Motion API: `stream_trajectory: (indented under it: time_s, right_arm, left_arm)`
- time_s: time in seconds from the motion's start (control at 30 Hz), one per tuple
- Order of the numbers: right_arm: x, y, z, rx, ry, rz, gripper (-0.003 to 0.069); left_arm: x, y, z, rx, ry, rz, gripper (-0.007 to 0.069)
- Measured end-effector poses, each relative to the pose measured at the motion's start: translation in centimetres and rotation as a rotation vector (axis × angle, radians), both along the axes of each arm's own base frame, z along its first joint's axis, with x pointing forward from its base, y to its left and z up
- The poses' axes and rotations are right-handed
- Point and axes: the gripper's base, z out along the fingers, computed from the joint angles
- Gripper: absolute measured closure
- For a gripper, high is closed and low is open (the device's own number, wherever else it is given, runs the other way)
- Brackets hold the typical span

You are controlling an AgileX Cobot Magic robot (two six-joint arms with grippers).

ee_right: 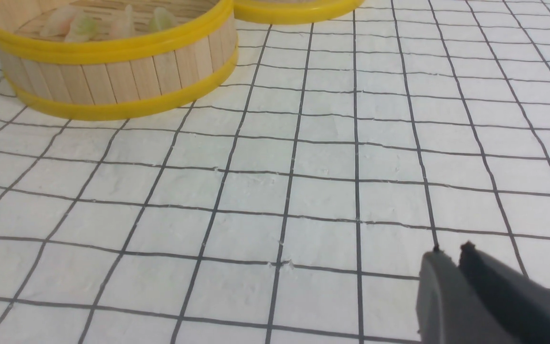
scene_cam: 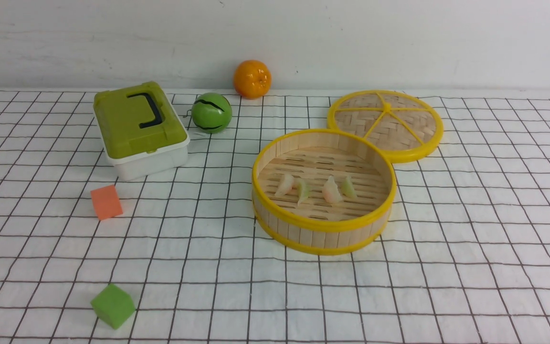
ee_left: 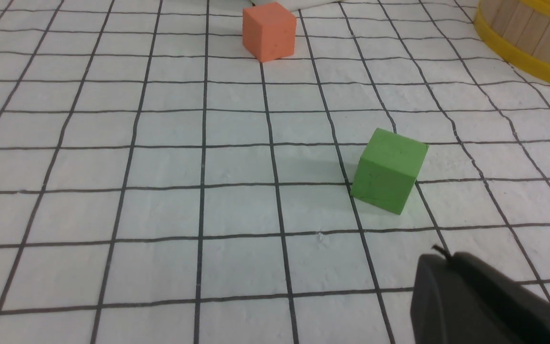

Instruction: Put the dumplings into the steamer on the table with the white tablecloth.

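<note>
Front view: steamer (scene_cam: 323, 191) sits on the desk (scene_cam: 470, 267) with its white tablecloth (scene_cam: 256, 296). All four dumplings (scene_cam: 316, 188) lie on its slatted floor, side by side, two pinkish and two greenish. Flat woven lid (scene_cam: 386, 124) touches the steamer's far rim. Also there: green-lidded box (scene_cam: 140, 129), green ball (scene_cam: 211, 112), orange fruit (scene_cam: 252, 79), orange cube (scene_cam: 106, 202), green cube (scene_cam: 112, 306). Neither arm shows here.

Left wrist view: left jaws (ee_left: 439, 255) are pressed together, holding nothing, low over bare cloth. Green cube (ee_left: 388, 170) lies just ahead of the jaws, orange cube (ee_left: 269, 31) well beyond it, a bit of the steamer wall (ee_left: 533, 40) far off to one side.

Right wrist view: right jaws (ee_right: 451, 251) show a thin slit between the tips, nearly together, nothing pinched. Steamer (ee_right: 112, 71) is well ahead of the jaws and off to the side, dumplings (ee_right: 108, 21) visible inside; only bare cloth under and just ahead of the jaws.

Judgement: no dumpling lies loose on the cloth, so the placing step looks finished and this is the pulled-back end stage. Next move probably calls for nothing more than keeping both arms clear of the steamer; the lid isn't part of the task.
</note>
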Motion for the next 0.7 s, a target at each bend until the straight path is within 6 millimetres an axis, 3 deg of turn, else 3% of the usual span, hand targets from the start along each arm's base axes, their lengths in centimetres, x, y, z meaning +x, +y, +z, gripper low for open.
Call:
stream_trajectory:
  time_s: [0.7]
  right_arm:
    - [0.0,0.0,0.0,0.0,0.0,0.0,0.0581]
  left_arm:
    - [0.0,0.0,0.0,0.0,0.0,0.0,0.0636]
